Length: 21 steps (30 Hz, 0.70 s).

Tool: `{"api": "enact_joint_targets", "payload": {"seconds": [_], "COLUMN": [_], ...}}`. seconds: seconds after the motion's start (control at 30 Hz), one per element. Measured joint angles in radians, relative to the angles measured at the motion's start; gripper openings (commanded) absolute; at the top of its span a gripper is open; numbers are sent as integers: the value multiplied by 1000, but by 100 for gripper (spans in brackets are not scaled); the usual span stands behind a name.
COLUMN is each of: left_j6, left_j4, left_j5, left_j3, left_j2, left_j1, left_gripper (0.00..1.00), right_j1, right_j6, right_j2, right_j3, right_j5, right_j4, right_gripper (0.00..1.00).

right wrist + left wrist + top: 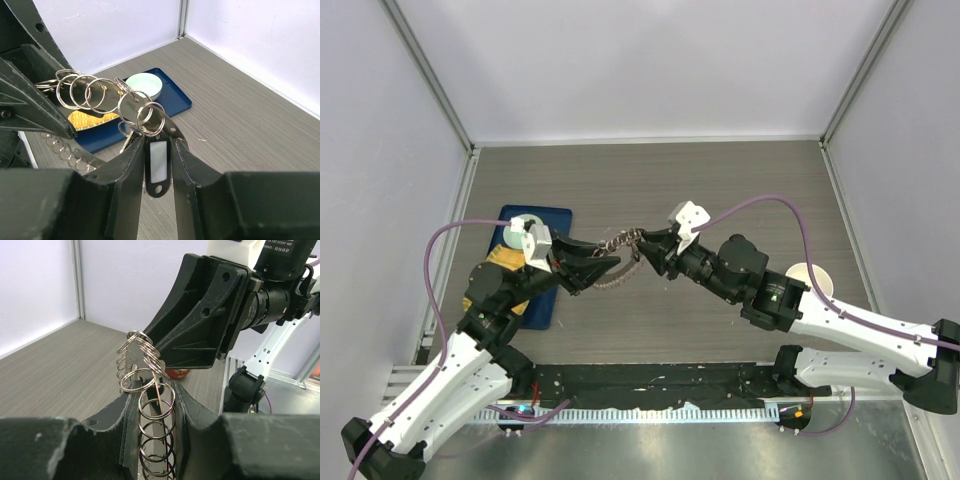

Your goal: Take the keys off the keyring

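The keyring (611,280) is a loop of many small silver split rings, held off the table between both grippers. My left gripper (618,262) is shut on a run of these rings (156,425), which stand stacked between its jaws. My right gripper (642,248) meets it from the right and is part open around a black key tag with a pale label (158,164). That tag hangs from the end rings (142,116). A thin silver key blade (126,142) dangles beside it. The right gripper's body (200,325) fills the left wrist view just past the rings.
A blue tray (546,300) lies under the left arm, with a pale round dish (527,225) and a yellow-orange pad (504,258) on it. A white cup (812,279) stands at the right. Walls close the table on three sides.
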<state>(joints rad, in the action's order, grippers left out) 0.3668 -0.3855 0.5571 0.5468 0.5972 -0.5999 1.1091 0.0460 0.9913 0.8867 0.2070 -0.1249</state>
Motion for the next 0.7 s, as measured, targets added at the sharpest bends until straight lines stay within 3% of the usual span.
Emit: {"api": "enact_joint_targets", "payload": {"seconds": [0.2,0.33,0.53,0.57,0.6,0.67,0.7], "left_j6": [-1,-3,-8,-9,-12,-20,-29], "left_j4": [0,1,13,22,32,59,77], "left_j5": [-4,-6,-13,-17,-21,-31,-39], "left_j3": [0,0,-1,-3,-5,-13,-15], "left_j2": [-6,-9,-18,-24,-32,-48,-58], "left_j1": [0,0,0,0,0,0,0], "left_gripper": [0,0,0,3,15,24,33], "right_j1": [0,0,6,6,6,6,7], "right_j6": [-11,-18,-10,1,11,41,60], "right_j2": [15,19,12,4,-6,-29,-38], "right_j3": [8,8,8,8,8,15,26], "right_j5": [-13,-8,39,56,68,75,73], "right_j4": [2,3,12,24,35,66,89], "right_gripper": [30,1,1,1,1,1,1]}}
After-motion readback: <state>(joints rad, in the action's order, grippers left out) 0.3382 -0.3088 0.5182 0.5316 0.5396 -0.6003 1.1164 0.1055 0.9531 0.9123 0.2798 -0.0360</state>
